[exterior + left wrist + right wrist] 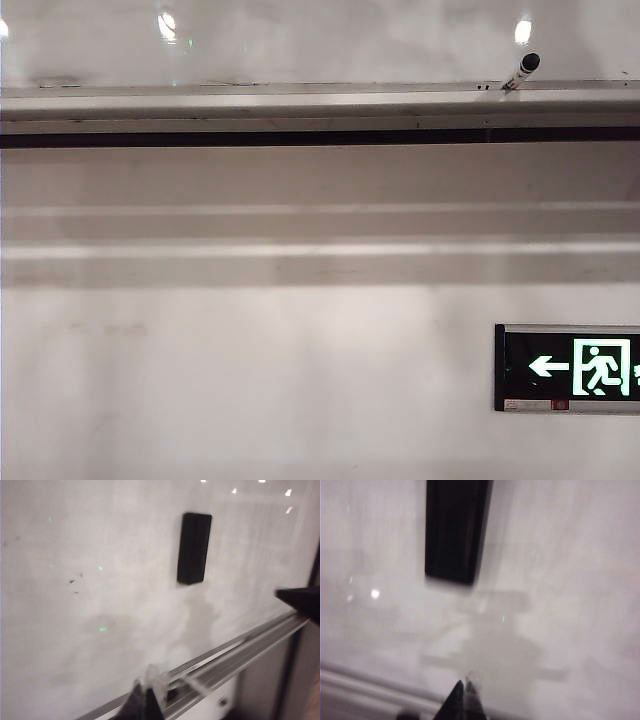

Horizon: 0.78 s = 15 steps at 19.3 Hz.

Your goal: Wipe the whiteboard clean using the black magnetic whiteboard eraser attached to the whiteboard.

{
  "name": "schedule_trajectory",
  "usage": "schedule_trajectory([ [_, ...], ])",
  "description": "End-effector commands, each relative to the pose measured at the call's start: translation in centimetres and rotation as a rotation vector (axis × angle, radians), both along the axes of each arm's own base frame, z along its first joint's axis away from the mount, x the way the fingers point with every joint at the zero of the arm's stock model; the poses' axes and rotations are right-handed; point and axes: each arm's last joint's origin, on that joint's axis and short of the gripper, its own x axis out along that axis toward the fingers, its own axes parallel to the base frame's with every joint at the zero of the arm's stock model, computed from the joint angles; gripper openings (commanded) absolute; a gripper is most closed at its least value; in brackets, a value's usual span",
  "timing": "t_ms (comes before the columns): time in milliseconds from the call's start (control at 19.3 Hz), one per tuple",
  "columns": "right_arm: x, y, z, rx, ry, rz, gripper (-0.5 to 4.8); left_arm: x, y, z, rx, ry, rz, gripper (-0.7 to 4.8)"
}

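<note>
Hanging closest to its own wrist camera, the left gripper (146, 695) shows its dark fingers pressed together with nothing between them, their tips near the grey metal rail (235, 652) that edges the whiteboard (100, 605). A second dark tip enters at the side of that view; what it belongs to cannot be told. Beyond the fingers the glossy panel rises, carrying a few small dark marks (74, 582) and faint smudges, with round ceiling lights mirrored near its far corner. The black magnetic whiteboard eraser (194, 548) sits upright on the board, well apart from the left gripper and above the rail.

The right gripper (465, 697) also has its fingers together, clamped on nothing, pointing at the board just beyond the rail. In this blurred view the eraser (455, 530) is much nearer, straight ahead of the tips but not touching them, and a grey shadow lies on the white surface between the two.

From the exterior camera neither arm appears. It shows the rail running across, a strip of the board above it, a marker (521, 70) resting at the rail, and on the wall below a lit green exit sign (570, 367).
</note>
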Motion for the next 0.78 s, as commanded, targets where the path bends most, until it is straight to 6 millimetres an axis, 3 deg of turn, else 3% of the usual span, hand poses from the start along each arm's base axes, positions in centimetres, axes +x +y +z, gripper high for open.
schedule_trajectory([
  [52, -1.5, -0.5, -3.1, 0.041, -0.074, 0.033, -0.01, -0.5, -0.6, -1.2, 0.058, 0.000, 0.062, -0.05],
  [311, -4.0, -1.4, -10.6, 0.059, -0.125, 0.032, -0.01, -1.5, -0.4, -6.5, 0.063, 0.029, 0.089, -0.05],
  [570, -5.1, -1.9, -17.9, 0.032, -0.049, 0.024, 0.01, -2.9, 1.0, -12.4, 0.061, 0.051, 0.192, -0.05],
  [777, -5.4, -2.2, -21.5, 0.015, 0.005, -0.038, 0.18, -4.0, 1.8, -17.2, 0.058, 0.094, 0.216, -0.05],
])
